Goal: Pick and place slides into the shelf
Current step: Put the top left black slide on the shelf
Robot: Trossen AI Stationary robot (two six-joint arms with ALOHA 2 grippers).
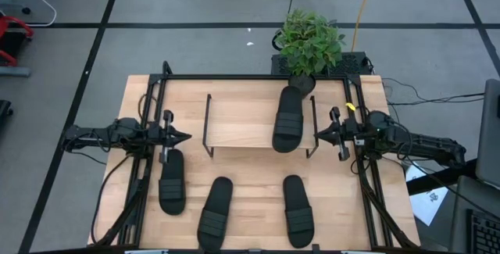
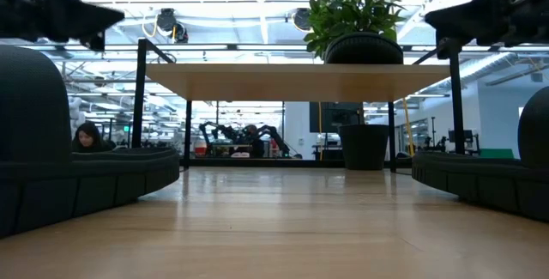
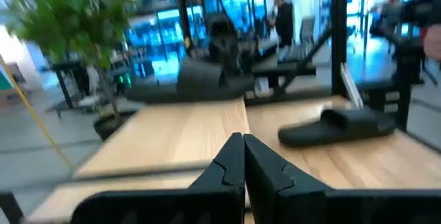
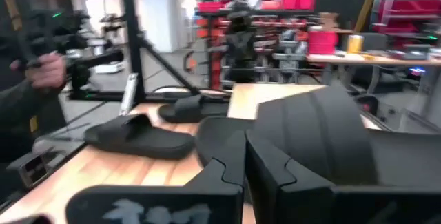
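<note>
The shelf (image 1: 242, 121) is a light board on a thin black wire frame at the table's middle. One black slide (image 1: 288, 119) lies on its right half, its far end reaching past the board's far edge; it also shows on the board in the low view (image 2: 363, 51). Three more slides rest sole-down on the table nearer the front: left (image 1: 172, 181), middle (image 1: 216, 213), right (image 1: 298, 209). My left gripper (image 1: 186, 137) hovers shut left of the shelf, pointing right. My right gripper (image 1: 316, 134) hovers shut just right of the shelf, pointing left at the shelved slide (image 4: 310, 134) and apart from it.
A potted plant (image 1: 310, 43) stands at the table's far edge behind the shelf. Black rails (image 1: 148, 168) run along the table's left and right sides. Bare tabletop lies between the shelf and the three slides. A person (image 2: 86, 137) sits in the room beyond.
</note>
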